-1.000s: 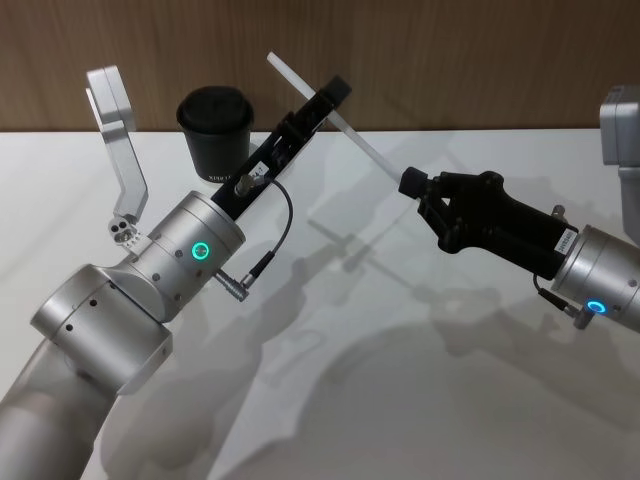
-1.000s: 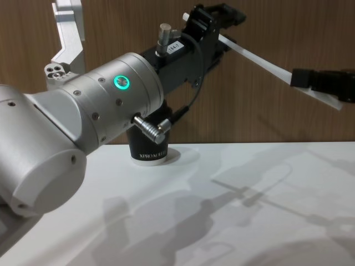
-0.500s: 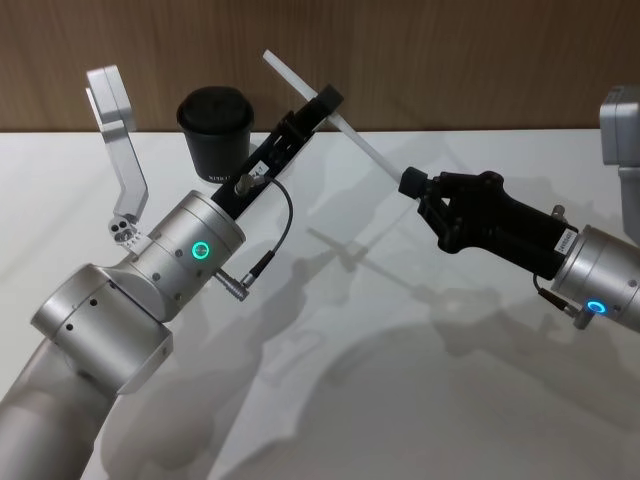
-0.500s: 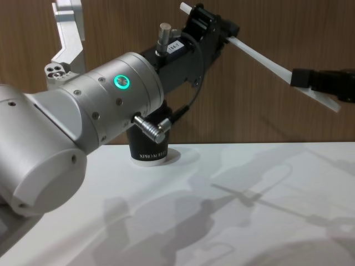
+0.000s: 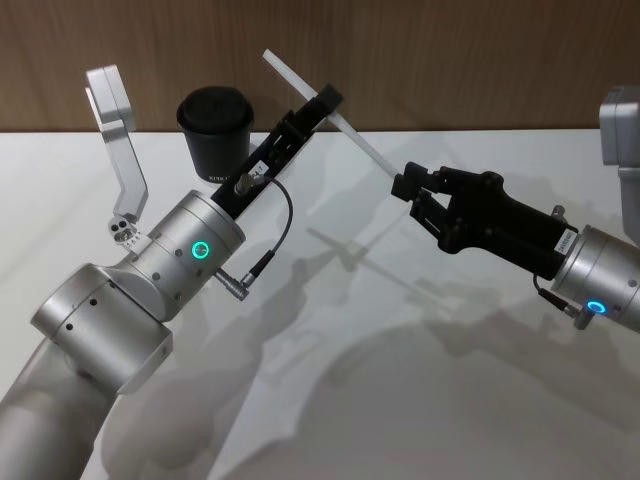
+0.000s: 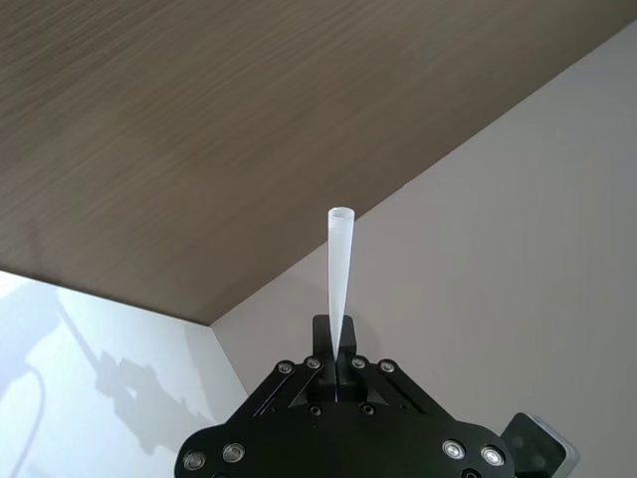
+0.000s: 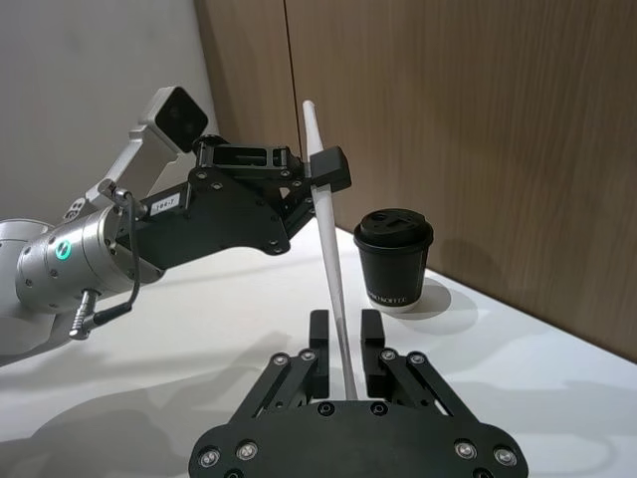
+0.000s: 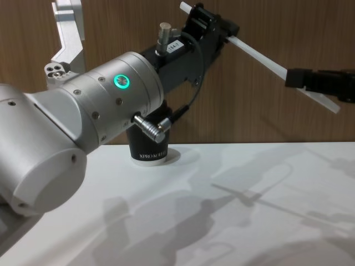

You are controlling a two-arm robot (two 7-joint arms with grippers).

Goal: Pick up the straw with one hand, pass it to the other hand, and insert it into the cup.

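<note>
The black left gripper [image 5: 325,100] pinches the long white plastic straw [image 5: 355,140], so the all-black right gripper [image 5: 402,185], fingers spread around it, should retreat without brushing it.

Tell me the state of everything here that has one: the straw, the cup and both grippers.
Straw: in the air, tilted, held at one point along its length.
Left gripper: shut on the straw.
Right gripper: open, straddling the straw's lower end.
Cup: upright, lid on, no straw in it.
</note>
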